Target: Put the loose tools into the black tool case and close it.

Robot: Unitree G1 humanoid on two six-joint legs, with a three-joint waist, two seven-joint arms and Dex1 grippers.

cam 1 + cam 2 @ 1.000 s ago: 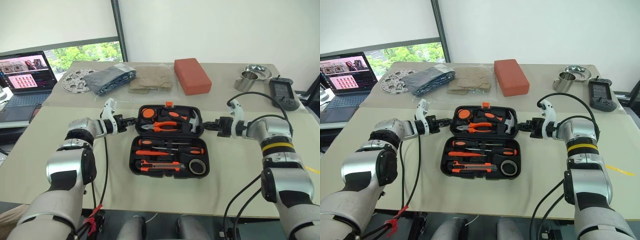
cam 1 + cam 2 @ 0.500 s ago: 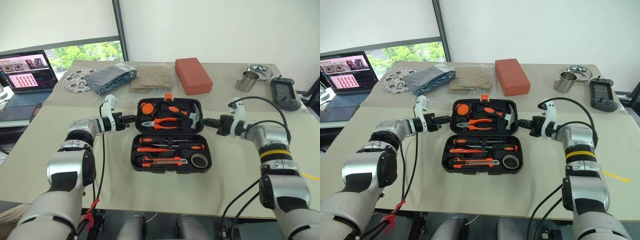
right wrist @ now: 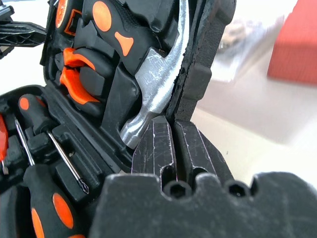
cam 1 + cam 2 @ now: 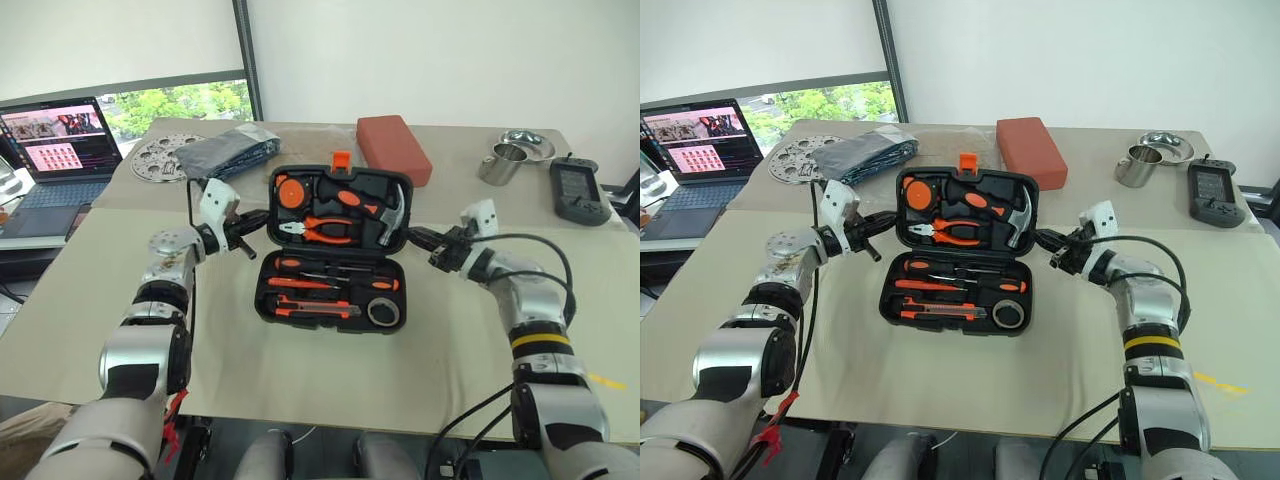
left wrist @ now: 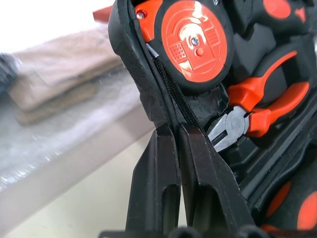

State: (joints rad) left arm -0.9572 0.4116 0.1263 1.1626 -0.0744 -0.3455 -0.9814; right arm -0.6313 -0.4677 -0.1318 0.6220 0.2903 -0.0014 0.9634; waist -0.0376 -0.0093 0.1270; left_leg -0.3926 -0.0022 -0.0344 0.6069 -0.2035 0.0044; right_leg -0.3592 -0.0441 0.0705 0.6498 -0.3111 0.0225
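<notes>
A black tool case [image 4: 335,250] lies open at the centre of a beige table [image 4: 300,370], its lid raised off the tabletop and tilted up toward the robot. The left gripper [image 4: 252,221] meets the lid's edge at nine o'clock, its two black fingers [image 5: 153,188] pressed together with their tips against the rim beside an orange tape measure [image 5: 193,42]. The right gripper [image 4: 418,238] meets the opposite edge at three o'clock, its fingers [image 3: 156,148] likewise pressed together, tips at the rim next to a steel-headed hammer [image 3: 153,79]. Whether either pair actually pinches the rim or merely pushes against it is hard to judge from the wrist views.

The lid carries the tape measure, orange-handled pliers [image 4: 325,230] and the hammer. The base half, at six o'clock from the lid, holds two screwdrivers with black-orange handles [image 4: 300,265], a small all-orange screwdriver [image 4: 295,283], an orange-and-black utility knife [image 4: 315,311] and a small dark tape roll [image 4: 384,312], all seated in moulded slots. An orange latch [image 4: 341,159] stands at the lid's top edge.

Beyond the case, at twelve to one o'clock, sits a red-orange block [image 4: 393,149]; a metal cup [image 4: 497,163] and a handheld device [image 4: 580,190] lie at two o'clock, and a laptop [image 4: 55,150] stands open at ten o'clock.
</notes>
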